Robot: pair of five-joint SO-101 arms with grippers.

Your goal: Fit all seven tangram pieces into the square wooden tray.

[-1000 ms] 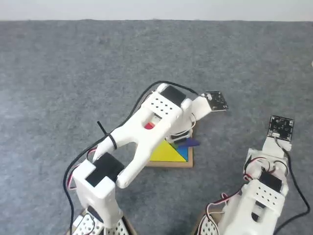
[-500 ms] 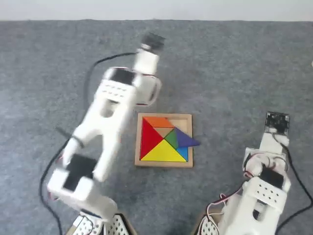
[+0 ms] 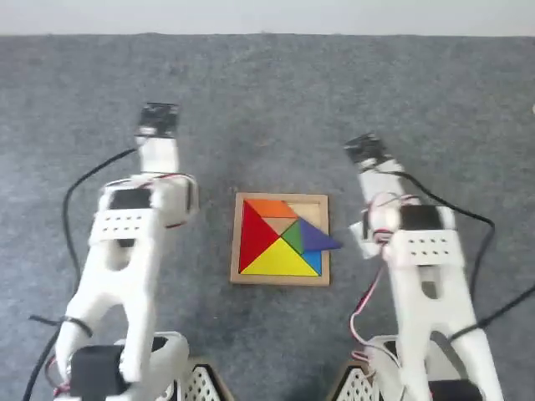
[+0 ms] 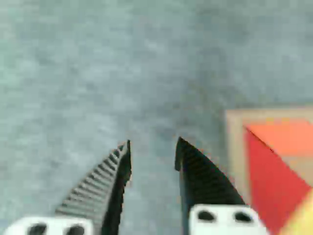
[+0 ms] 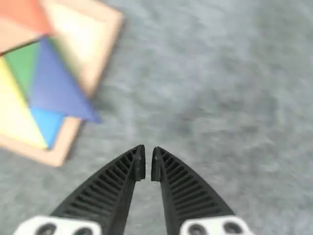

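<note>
The left gripper (image 4: 152, 147) is held over bare mat, fingers (image 4: 198, 181) parted, nothing between them. The wooden tray (image 4: 234, 134) is seen just off to the side of those fingers, toward the other arm, not touched. The right gripper (image 5: 148, 152) is closed to a thin slit and is empty. The tray lies ahead of its fingertips and off to the robot's left, apart from them. The purple triangle (image 5: 58, 88) is the nearest piece to those fingers; its tip overhangs the tray rim onto the mat.

In the high view the tray (image 3: 281, 199) sits between the two grippers. A red triangle (image 3: 255, 238), yellow triangle (image 3: 280, 263), orange piece (image 3: 272, 207), green piece (image 3: 292, 236) and blue piece (image 3: 313, 261) are laid flat inside.

Fingers are black, ribbed, tapered to points. The tray is pale square wood with a raised rim; pieces are flat and solid-coloured.

The surface is a grey felt-like mat (image 3: 418, 100); a pale wall strip (image 3: 267, 15) is seen behind.
</note>
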